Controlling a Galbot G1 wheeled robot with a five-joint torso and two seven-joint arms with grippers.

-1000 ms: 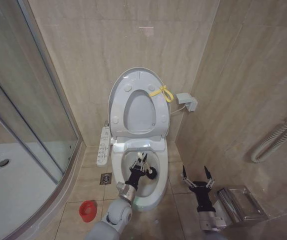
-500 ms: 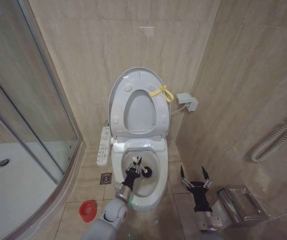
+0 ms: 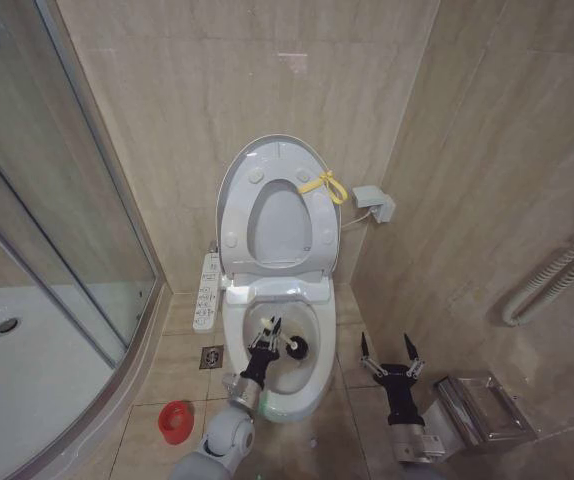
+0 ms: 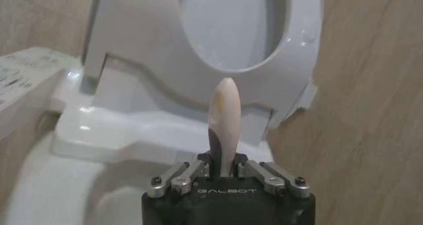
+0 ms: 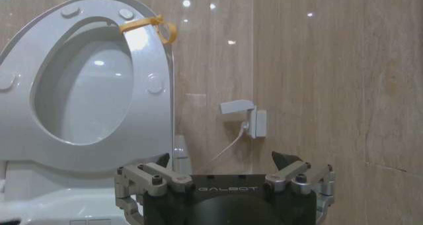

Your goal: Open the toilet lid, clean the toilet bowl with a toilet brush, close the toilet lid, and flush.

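The toilet brush (image 3: 289, 347) — a thin pale-handled rod with a small round black bristle head — sat inside the white ceramic oval toilet bowl (image 3: 312, 375), its head low against the basin floor, and your left gripper (image 3: 267, 333) had its jaws clamped on the handle. From the left wrist camera you could see the pale, rounded handle end (image 4: 223, 117) standing straight up out of the closed fingers (image 4: 187, 175), with the raised seat behind it. The large smooth white plastic toilet lid (image 3: 230, 190) stood upright against the beige tiled wall, the white seat ring (image 3: 319, 236) folded up against it, and the small yellow cord loop (image 3: 325, 185) hung at the upper edge on the robot's right. Your right gripper (image 3: 385, 350) hovered beside the bowl on the robot's right, above the floor tiles, jaws apart and holding nothing — near a shiny metal toilet-paper holder. The small round red holder (image 3: 175, 420) stood on the floor to the left of the bowl, next to the glass shower enclosure (image 3: 57, 250).
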